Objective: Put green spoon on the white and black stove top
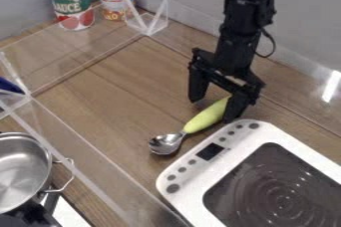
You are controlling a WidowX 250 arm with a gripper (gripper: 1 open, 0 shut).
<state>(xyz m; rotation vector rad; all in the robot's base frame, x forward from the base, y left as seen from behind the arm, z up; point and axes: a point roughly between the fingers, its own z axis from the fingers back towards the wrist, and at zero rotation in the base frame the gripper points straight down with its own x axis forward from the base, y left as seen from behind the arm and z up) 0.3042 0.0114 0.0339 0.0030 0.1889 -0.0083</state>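
The green spoon (190,127) lies flat on the wooden table, its yellow-green handle pointing up-right and its silver bowl at lower left. My black gripper (218,99) points down over the handle's upper end, open, one finger on each side of the handle tip, nothing gripped. The white and black stove top (253,181) sits at the lower right, its white corner just below the spoon.
A steel pot (20,175) stands at the lower left edge. Two cans (71,0) stand at the back left behind clear plastic dividers (150,20). Bare wood lies left of the spoon.
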